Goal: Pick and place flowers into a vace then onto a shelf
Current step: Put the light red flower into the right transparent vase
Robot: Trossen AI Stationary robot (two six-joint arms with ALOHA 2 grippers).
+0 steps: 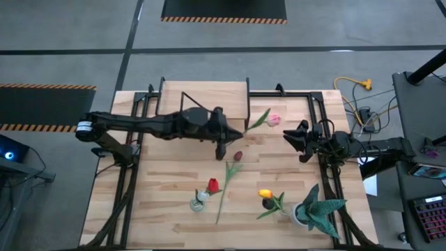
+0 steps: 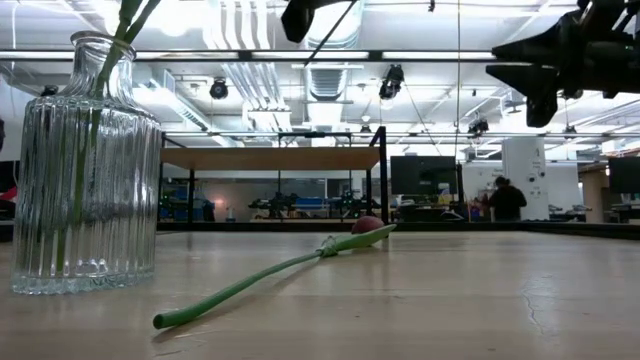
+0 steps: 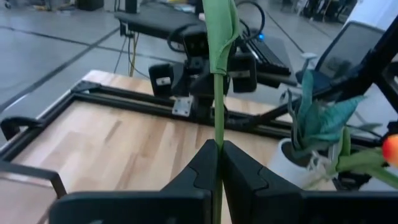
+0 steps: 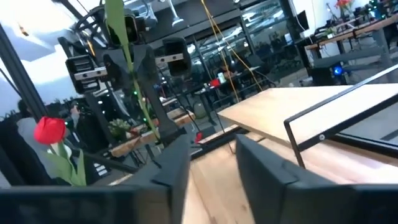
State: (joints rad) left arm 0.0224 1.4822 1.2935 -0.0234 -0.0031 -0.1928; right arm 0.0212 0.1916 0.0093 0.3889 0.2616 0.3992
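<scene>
Green stem pinched betw. closed fingers of left gripper [image 1: 223,145], mid-table; pink tulip [image 1: 273,119] head trails off to the far right, long axis diagonal. In left wrist view stem [image 3: 217,93] rises straight out of the clamped fingertips. Glass vase [image 1: 199,203] w/ red tulip [image 1: 212,185] sits near side, just left of gripper. Maroon tulip [image 1: 237,156] lies flat betw. them. Right gripper [image 1: 301,141] waits at right, fingers parted, empty. Judgement: left arm nearer vase; stem end needs pointing down.

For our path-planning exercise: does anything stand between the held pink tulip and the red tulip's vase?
Nothing upright. The left pincer grips the pink tulip; only the maroon tulip lies flat on the table between it and the vase.
</scene>
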